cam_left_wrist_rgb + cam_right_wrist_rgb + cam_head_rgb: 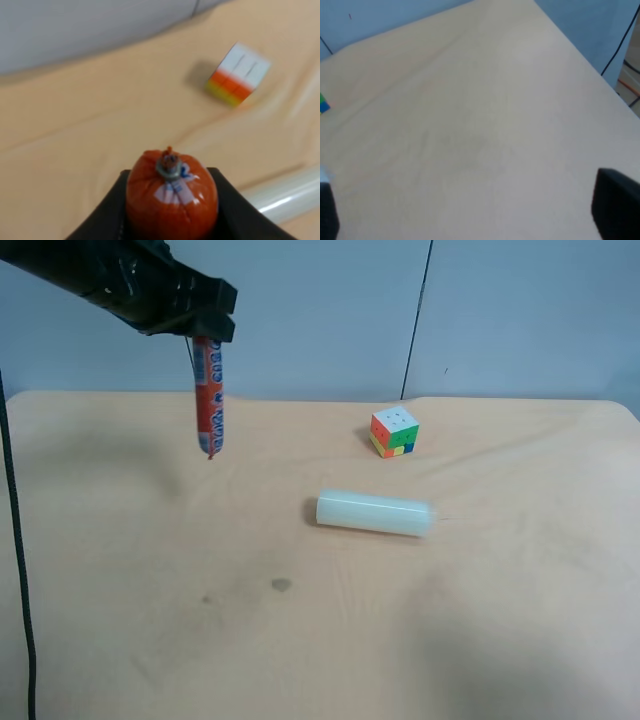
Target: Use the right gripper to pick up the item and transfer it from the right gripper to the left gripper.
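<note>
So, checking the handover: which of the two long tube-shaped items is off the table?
The red-orange sausage, hanging upright from the left gripper, which is shut on its top end. The white cylinder lies on its side on the table.

High camera looks down across the tabletop (300,660); both wrist cameras view it nearer, all catching the cube (394,431).

A: What colour is the sausage (208,395)?
B: Orange-red wrapper, with white and blue print along it.
A: And the puzzle cube (394,431)?
B: White, orange, green, yellow and blue squares. The cylinder (374,513) is pale white, and the tablecloth (150,620) is peach-beige.
</note>
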Available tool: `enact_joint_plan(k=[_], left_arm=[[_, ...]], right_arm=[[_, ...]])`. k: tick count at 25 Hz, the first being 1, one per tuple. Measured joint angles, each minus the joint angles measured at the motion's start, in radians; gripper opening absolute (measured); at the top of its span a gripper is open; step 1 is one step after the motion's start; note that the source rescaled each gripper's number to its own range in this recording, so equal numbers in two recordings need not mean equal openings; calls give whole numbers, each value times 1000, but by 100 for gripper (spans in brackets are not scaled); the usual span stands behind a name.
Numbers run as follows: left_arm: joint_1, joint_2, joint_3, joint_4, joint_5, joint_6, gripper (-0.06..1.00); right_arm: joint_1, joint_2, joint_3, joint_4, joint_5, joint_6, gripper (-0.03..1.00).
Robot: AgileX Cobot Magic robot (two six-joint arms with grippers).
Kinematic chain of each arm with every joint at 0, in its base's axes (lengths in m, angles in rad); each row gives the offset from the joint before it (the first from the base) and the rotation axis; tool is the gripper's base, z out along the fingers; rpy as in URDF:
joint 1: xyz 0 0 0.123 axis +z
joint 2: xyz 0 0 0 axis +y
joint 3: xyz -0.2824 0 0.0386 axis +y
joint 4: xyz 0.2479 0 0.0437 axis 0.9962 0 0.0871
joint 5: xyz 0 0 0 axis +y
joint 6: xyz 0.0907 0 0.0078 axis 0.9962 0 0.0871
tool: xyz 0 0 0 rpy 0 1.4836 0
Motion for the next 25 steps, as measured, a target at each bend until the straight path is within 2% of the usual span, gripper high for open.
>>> enact_joint_plan(k=[4, 8, 20, 25], left_arm=[[79, 43, 0, 107, 87, 0, 0], [135, 124, 0, 183, 109, 0, 0], [156, 350, 0, 242, 155, 0, 0], [156, 386, 0, 245, 134, 0, 0]], right_arm=[[0, 0, 0, 0, 0, 0, 100], [0, 0, 0, 0, 0, 0, 100], [0, 0, 0, 0, 0, 0, 100], [0, 0, 0, 0, 0, 0, 100]])
